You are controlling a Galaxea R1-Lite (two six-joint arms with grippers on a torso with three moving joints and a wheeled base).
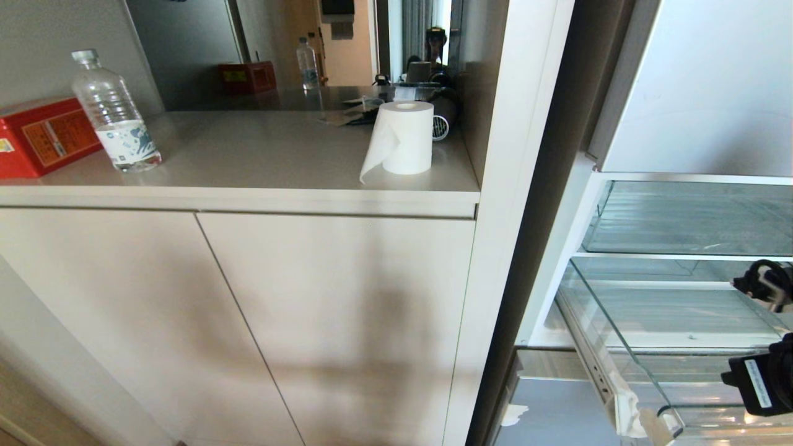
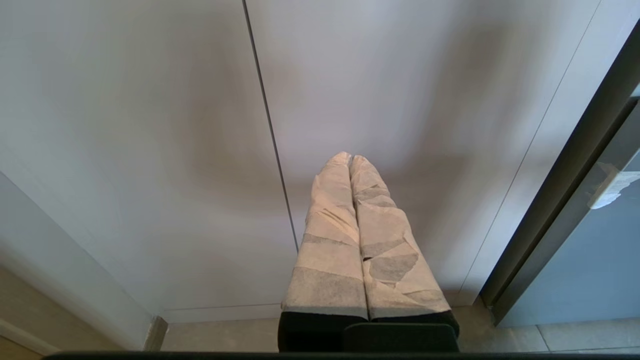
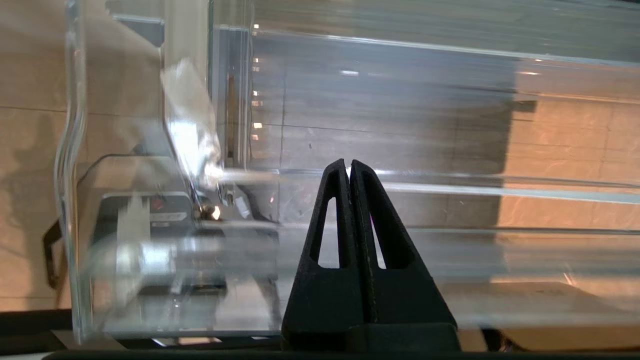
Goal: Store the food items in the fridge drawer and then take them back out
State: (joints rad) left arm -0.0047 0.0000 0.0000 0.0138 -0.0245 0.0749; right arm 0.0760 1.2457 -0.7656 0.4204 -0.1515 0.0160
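On my right wrist camera the right gripper (image 3: 348, 167) is clenched, its two black fingers (image 3: 335, 215) pressed flat together with nothing between them. Just past the fingertips I see the clear front wall of the fridge drawer (image 3: 400, 187), with its ribbed floor running away beyond the tips; whether the tips touch the plastic, I cannot tell. I see no fruit in the part of the drawer that shows. From the head camera the fridge drawer (image 1: 619, 334) stands pulled out at the lower right, and only the black body of my right arm (image 1: 765, 378) shows at the picture's edge above it. Beyond the drawer sits a smaller clear compartment (image 1: 681, 217) higher in the fridge.

My left gripper (image 2: 350, 159) hangs low, its tape-wrapped fingers (image 2: 330, 225) closed against each other and empty, pointing at the pale cabinet doors (image 2: 150, 150). Farther off, on the counter (image 1: 248, 161), stand a paper roll (image 1: 406, 137), a water bottle (image 1: 114, 114) and a red box (image 1: 43, 136).
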